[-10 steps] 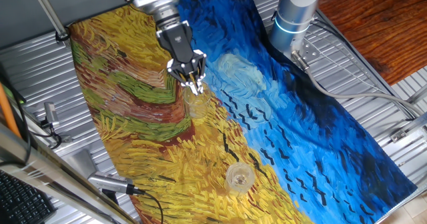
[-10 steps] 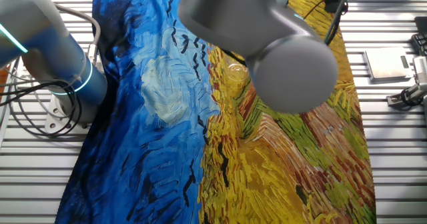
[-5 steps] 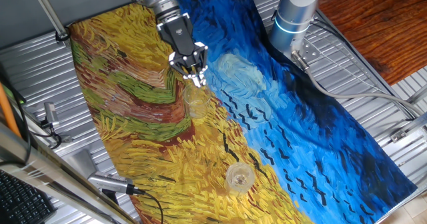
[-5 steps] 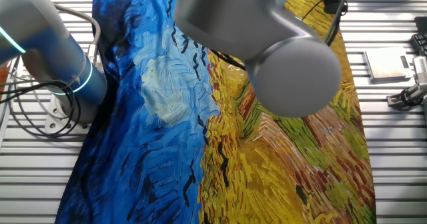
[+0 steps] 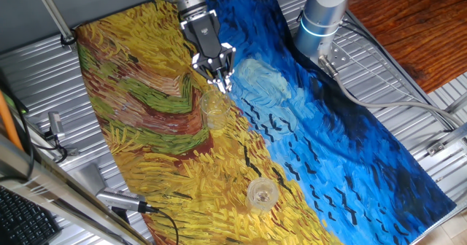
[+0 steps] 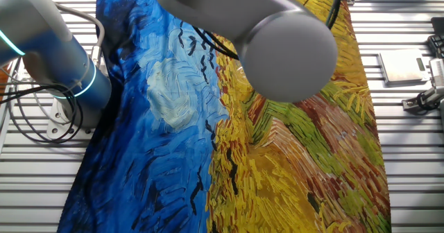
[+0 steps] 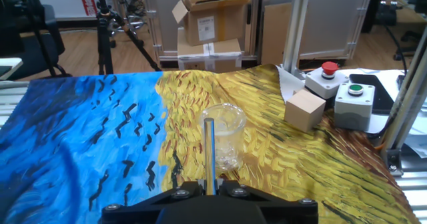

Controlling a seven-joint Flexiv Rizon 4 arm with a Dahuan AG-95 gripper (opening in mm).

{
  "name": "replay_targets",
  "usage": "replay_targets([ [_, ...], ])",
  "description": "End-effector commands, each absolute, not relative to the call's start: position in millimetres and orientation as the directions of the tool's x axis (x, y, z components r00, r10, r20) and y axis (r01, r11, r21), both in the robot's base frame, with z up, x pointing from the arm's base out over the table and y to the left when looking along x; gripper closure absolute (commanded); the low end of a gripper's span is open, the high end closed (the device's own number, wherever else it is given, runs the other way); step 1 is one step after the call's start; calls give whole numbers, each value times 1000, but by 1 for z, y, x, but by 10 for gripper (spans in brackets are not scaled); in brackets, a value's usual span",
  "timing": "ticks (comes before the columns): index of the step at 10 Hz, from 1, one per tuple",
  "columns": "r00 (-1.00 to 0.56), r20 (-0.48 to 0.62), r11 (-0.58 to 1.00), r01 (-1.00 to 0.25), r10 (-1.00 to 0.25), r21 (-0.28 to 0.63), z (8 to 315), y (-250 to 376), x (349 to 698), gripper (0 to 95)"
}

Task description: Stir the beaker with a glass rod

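Note:
The beaker [image 5: 214,111] stands upright on the yellow part of the painted cloth; in the hand view the beaker [image 7: 224,137] sits just ahead of the fingers. My gripper [image 5: 221,78] hangs above it and slightly toward the blue side, not touching it. The gripper [image 7: 210,184] is shut on the glass rod [image 7: 209,151], a thin clear stick pointing out from between the jaws. The rod's far end lines up with the beaker's rim in the hand view; I cannot tell whether it is inside. In the other fixed view the arm hides the beaker.
A second glass vessel [image 5: 261,193] with a whitish rim stands nearer the cloth's front edge. A wooden block [image 7: 305,109], a red button box [image 7: 325,77] and a green button box [image 7: 353,103] sit at the cloth's side. The robot base [image 5: 321,15] stands beyond the blue area.
The gripper has risen and drifted toward the blue side, carrying the rod up and away from the beaker. The beaker has not moved.

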State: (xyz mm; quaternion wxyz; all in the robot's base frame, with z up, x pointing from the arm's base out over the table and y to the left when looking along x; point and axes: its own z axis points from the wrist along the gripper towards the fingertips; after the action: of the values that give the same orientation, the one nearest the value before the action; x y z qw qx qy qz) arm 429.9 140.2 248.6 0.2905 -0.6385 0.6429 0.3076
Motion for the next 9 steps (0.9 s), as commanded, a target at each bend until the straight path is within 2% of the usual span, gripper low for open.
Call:
replay_targets([
  [1,-19,-758,-2,-1000,-652,26,246,143,432,950],
  [9,-20,-732,6,-1000,-681,22,244,146,434,950],
])
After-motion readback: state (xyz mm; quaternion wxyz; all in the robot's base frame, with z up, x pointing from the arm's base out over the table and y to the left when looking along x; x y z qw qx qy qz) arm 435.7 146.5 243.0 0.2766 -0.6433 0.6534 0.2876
